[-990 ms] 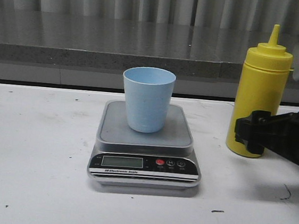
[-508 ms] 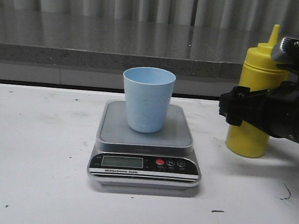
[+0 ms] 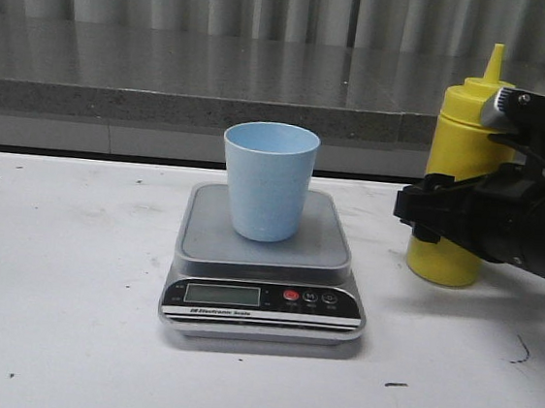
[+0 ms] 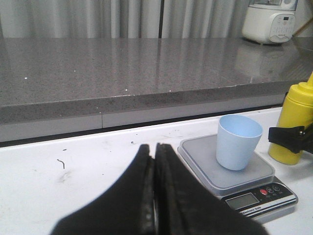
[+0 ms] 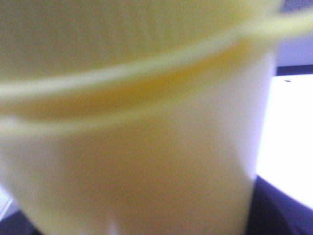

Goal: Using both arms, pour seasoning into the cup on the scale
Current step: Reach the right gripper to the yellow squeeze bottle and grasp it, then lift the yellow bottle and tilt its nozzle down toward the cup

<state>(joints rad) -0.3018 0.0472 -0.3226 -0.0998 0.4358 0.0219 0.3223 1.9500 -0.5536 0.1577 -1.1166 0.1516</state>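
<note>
The light blue cup [image 3: 267,179] stands upright on the platform of the silver scale [image 3: 324,250], mid-table. The yellow seasoning bottle [image 3: 460,136] stands on the table to the right of the scale. My right gripper [image 3: 437,214] straddles the bottle's lower half; one black finger [image 3: 418,212] shows in front, the other is hidden. The right wrist view is filled by the blurred bottle [image 5: 137,122], so the grip cannot be judged. My left gripper [image 4: 154,149] is shut and empty, above the table left of the scale [image 4: 200,159] and cup [image 4: 238,142].
A raised grey stone counter [image 3: 217,81] runs along the back of the white table [image 3: 49,288]. A white appliance [image 4: 271,22] stands on it at the far right. Small dark marks dot the tabletop.
My right gripper moved left, its finger now reaching past the bottle's left side. The bottle shifted slightly left. Cup and scale have not moved.
</note>
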